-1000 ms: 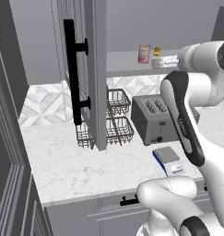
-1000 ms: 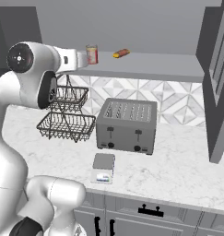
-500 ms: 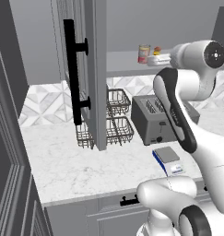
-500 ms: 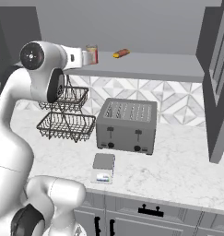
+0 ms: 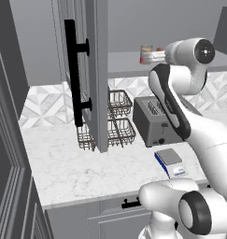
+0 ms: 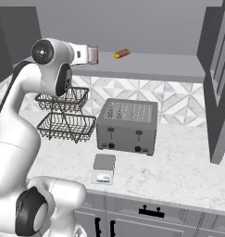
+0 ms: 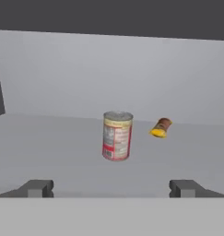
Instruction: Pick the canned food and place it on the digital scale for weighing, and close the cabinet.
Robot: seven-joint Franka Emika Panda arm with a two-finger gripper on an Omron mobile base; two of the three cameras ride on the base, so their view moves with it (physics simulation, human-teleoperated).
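Grey cabinet (image 5: 97, 70): door open, closing not done.
Counter (image 6: 178, 162): digital scale (image 6: 103, 165) in front of toaster (image 6: 128, 125), plate bare.
Claw (image 7: 111, 188): jaws wide, nothing held, facing can.
Canned food (image 7: 117, 135): upright on cabinet shelf, beside small orange-yellow item (image 7: 161, 127). Pick, place pending.

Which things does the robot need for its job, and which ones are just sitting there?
Needed for the job:
- canned food, upright on the cabinet shelf
- digital scale on the counter
- cabinet, door open
- gripper, open, in front of the can

Just sitting there:
- toaster
- wire baskets
- small orange-yellow item beside the can
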